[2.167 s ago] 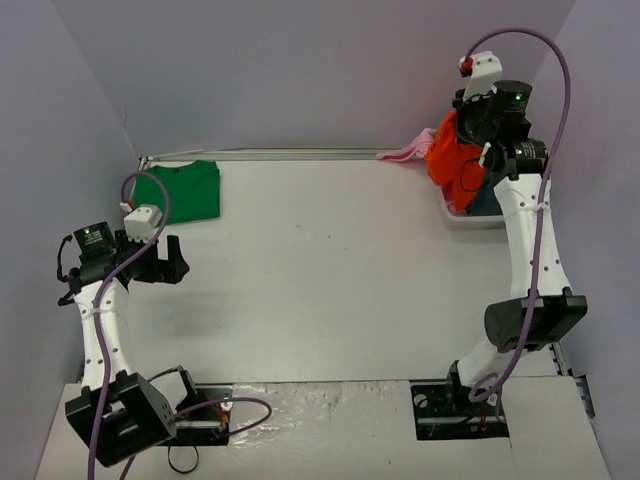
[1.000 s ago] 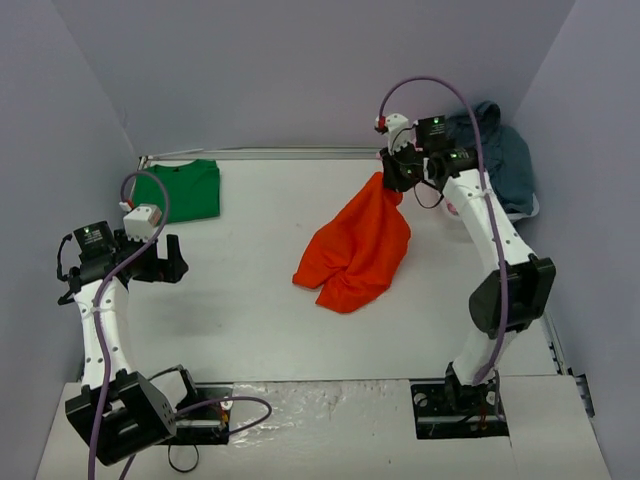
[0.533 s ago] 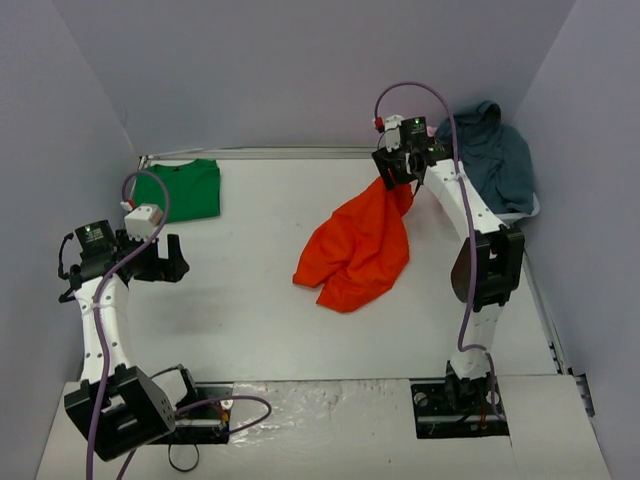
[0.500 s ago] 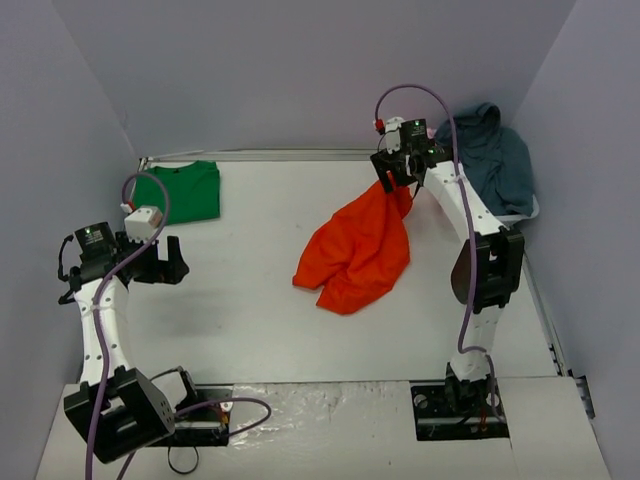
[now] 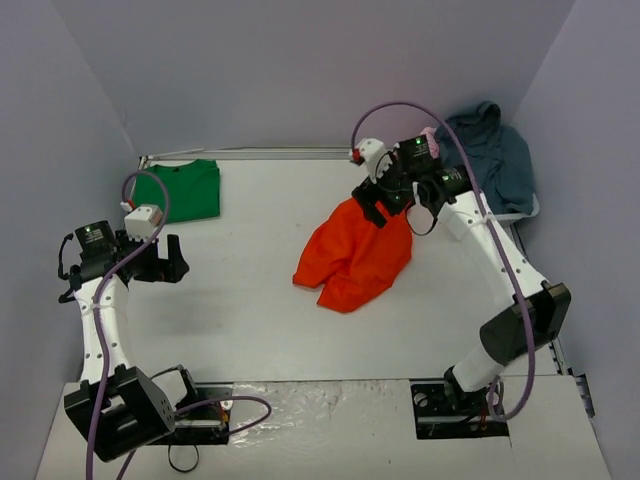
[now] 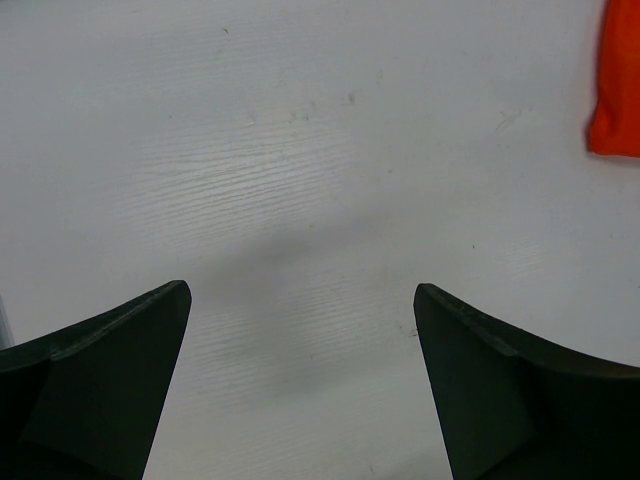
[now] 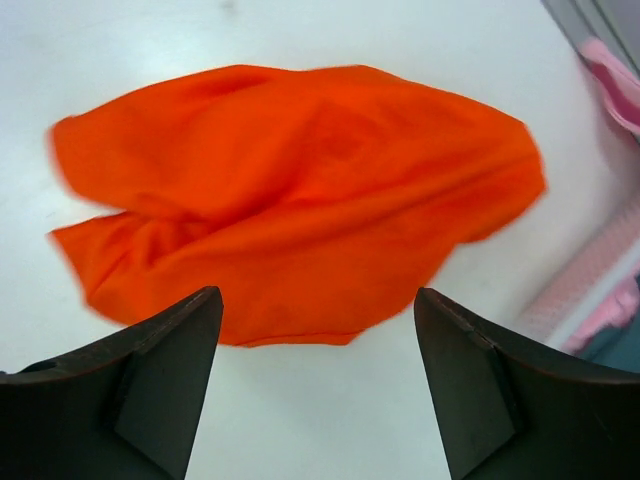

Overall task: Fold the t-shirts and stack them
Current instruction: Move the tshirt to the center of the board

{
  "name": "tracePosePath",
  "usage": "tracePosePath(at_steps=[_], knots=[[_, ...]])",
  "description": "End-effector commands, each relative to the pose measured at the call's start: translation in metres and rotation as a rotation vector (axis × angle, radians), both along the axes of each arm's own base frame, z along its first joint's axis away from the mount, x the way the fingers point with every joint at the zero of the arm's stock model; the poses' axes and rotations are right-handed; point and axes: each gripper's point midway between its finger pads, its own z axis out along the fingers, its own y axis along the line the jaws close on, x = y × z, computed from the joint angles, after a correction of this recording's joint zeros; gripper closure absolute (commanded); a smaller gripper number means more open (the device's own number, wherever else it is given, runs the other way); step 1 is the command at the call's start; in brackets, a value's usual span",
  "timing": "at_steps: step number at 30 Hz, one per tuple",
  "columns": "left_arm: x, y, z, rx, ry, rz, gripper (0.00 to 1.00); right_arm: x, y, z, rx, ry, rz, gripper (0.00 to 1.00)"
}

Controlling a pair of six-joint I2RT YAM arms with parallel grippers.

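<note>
The orange t-shirt lies in a loose, rumpled heap on the white surface, right of the middle and towards the far side, its cloth creased and bunched rather than spread flat. The right hand hangs high above the far end of the heap with its two dark fingers spread wide, gripping nothing; in the right wrist view the whole shirt shows between and beyond them. The green t-shirt lies flat in the far left corner, well apart from the orange one. The left hand hovers over bare surface near the left edge, fingers also wide apart and empty. At the far right a blue-grey cloth is piled in a pale bin, with a bit of pink cloth beside it.
</note>
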Motion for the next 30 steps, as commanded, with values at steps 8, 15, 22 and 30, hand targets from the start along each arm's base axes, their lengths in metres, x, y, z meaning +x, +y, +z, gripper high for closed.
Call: tracePosePath(at_steps=[8,15,22,30], knots=[[0.011,0.017,0.016,0.028,-0.01,0.085,0.06,-0.177,0.063,-0.11,-0.201,0.436,0.471,0.42],[0.011,0.019,0.016,0.036,-0.01,0.095,0.06,-0.205,0.066,-0.148,-0.292,0.537,0.553,0.57],[0.01,0.023,0.014,0.048,-0.004,0.106,0.06,-0.208,0.068,-0.177,-0.333,0.617,0.576,0.59],[0.011,0.024,0.014,0.06,-0.008,0.109,0.06,-0.202,0.074,-0.194,-0.366,0.637,0.588,0.59]])
